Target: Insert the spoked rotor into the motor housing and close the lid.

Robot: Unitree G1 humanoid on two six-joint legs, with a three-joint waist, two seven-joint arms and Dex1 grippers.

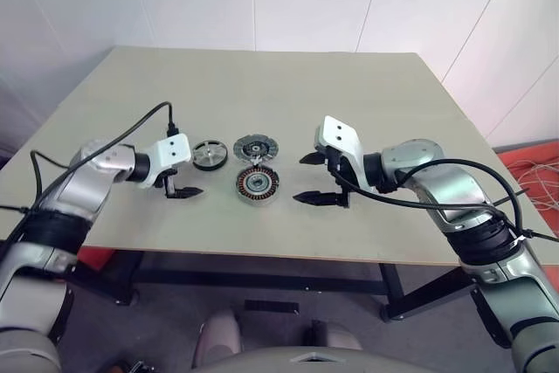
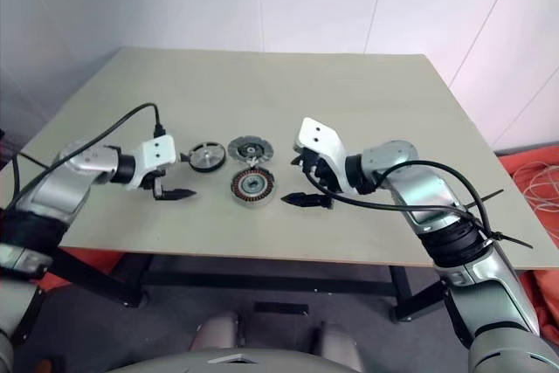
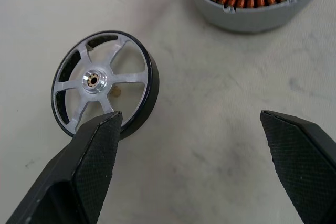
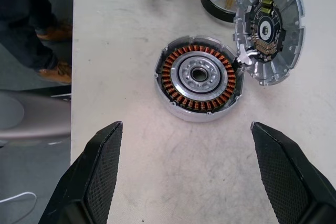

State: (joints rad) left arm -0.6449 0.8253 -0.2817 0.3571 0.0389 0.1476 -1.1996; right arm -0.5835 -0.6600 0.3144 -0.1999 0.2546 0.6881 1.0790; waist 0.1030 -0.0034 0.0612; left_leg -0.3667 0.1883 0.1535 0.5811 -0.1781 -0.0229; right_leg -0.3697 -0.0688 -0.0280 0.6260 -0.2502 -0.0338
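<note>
The bench (image 1: 131, 85) carries three parts close together near its front edge, between the two arms.

The right pincer (image 4: 186, 129) is released, its jaws spread wide. It hangs above the bench just to the right of the motor housing (image 4: 199, 77) and holds nothing. The left pincer (image 3: 191, 121) is also released and empty, hovering near the front of the spoked rotor (image 3: 102, 82).

The motor housing lies flat and open, showing its copper windings around a silver metal hub. The lid (image 4: 269, 27) lies open just behind the housing and touches its rim. The spoked rotor rests flat on the bench to the left of both, apart from them and not yet picked up.

Judging from this, the grasp is the risky part. The left jaws are not centred on the rotor: one finger sits over its rim and the other is well to the side. Closing from here would likely shove the wheel across the bench or pinch only its edge, so it tips. When the rotor is carried over, it could catch the open lid. It could also enter the housing tilted and jam against the windings.
</note>
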